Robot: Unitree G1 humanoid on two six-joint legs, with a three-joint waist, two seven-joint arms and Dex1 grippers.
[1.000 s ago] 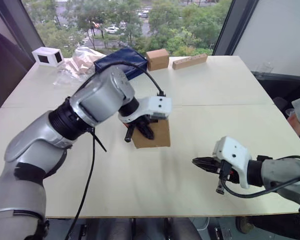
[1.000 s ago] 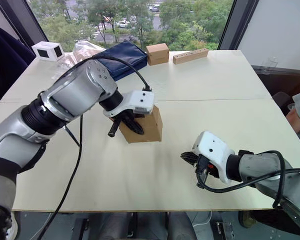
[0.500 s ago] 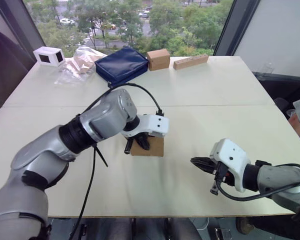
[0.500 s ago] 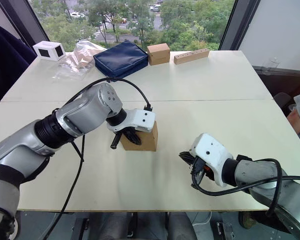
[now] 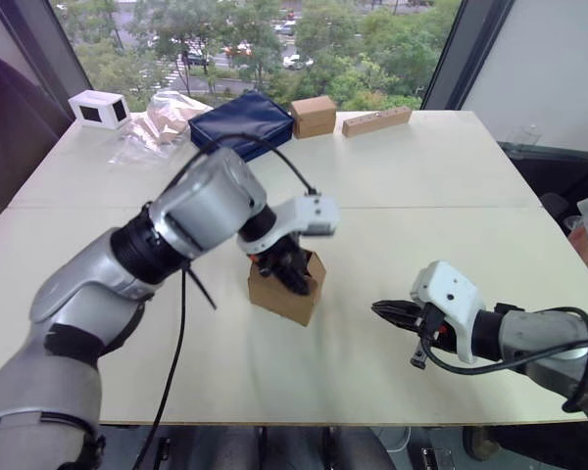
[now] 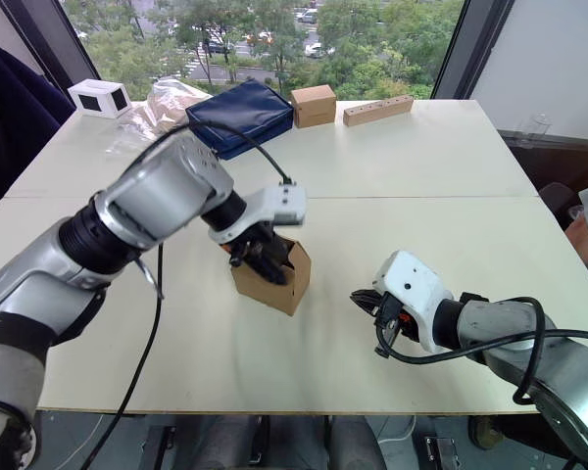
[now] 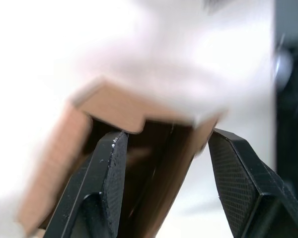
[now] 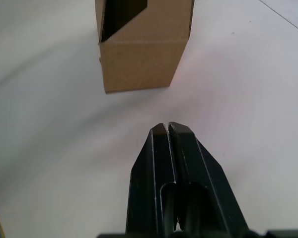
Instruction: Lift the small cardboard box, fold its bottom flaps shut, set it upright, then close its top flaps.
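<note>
Near the middle of the bench, the left gripper has its spread fingers reaching into the open top of the small cardboard box, which sits tilted, while well to its right the right gripper hovers with fingers pressed together.

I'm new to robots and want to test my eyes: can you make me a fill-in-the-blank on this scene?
1. The left tool reaches into the ___.
2. The right tool's fingers are ___.
3. The box rests on the ___.
4. The pouch is coloured ___.

Missing: box; shut; table; navy
</note>
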